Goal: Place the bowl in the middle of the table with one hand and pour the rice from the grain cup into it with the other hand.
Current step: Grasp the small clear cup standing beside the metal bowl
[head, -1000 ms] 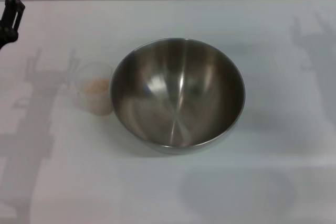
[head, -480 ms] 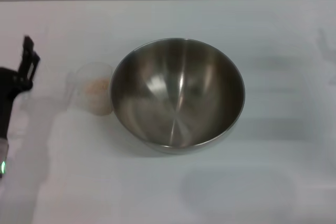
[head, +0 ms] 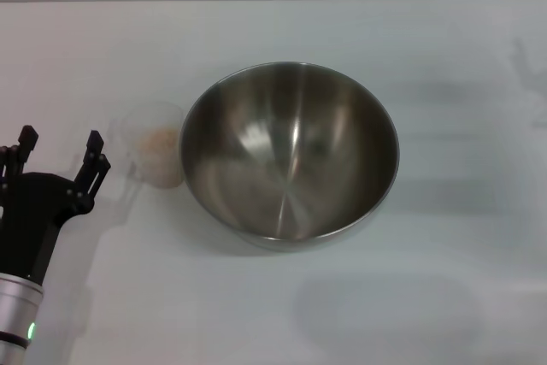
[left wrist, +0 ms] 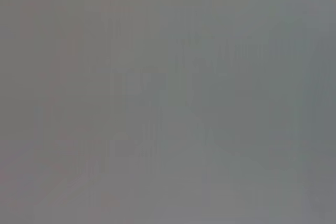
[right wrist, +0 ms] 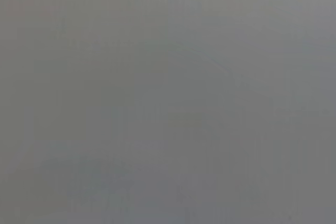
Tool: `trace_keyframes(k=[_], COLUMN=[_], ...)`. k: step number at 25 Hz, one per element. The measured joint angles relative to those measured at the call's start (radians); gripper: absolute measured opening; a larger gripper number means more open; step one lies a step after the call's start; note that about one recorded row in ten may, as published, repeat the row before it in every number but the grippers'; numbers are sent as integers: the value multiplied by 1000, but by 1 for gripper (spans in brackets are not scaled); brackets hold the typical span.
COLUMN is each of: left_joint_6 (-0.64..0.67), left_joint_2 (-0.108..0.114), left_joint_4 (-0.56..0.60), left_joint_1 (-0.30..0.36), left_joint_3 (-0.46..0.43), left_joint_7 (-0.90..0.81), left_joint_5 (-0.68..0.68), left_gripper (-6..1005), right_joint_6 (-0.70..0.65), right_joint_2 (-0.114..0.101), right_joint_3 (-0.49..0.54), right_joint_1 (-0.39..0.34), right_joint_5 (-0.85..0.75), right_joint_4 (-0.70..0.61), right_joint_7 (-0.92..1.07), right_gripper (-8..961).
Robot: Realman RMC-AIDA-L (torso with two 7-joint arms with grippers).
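Your large round stainless-steel mixing bowl (head: 289,153) sits near the middle of the plain white counter (head: 444,297), empty and upright, so its placement looks done. Touching or just beside its rim, at centre left of the head view, stands the small clear-plastic grain cup (head: 154,153) with pale beige rice (head: 160,143) low inside it. Your left pincer (head: 57,153) is at the lower left of the frame, near the cup but apart from it, with its two black fingers spread wide and nothing between them. The right pincer is not in view, and both wrist views show only flat grey. Expect the cup to be light, thin-walled and slippery, likely to flex or skid if nudged, so take it across its side walls around mid-height, squeezing gently. The bowl's wall crowds the cup's far side and is the one obstacle; a bump there could tip the cup or shift the bowl off its spot.
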Motion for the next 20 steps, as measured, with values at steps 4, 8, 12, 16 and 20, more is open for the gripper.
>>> trace_keyframes(k=[4, 8, 12, 16, 20], left_joint_6=[-37, -101, -132, -161, -188], left_joint_2=[0, -1, -1, -1, -2], left_joint_4=[-2, -12, -12, -7, -1], left_joint_1=[-5, -21, -32, -47, -61], left_joint_3=[6, 1, -5, -20, -38], left_joint_7=[0, 0, 0, 0, 0], left_joint_5=[0, -2, -4, -5, -6], left_gripper=[709, 707, 705, 703, 701], right_joint_6=[1, 0, -5, -7, -10], right_joint_2=[-1, -1, -1, -1, -1], right_joint_3=[0, -1, -1, -1, -1], right_joint_1=[1, 2, 2, 2, 1], right_joint_5=[-2, -4, -4, -4, -4], right_joint_4=[0, -1, -1, -1, -4], right_joint_7=[0, 0, 0, 1, 1], right_gripper=[745, 745, 745, 745, 745])
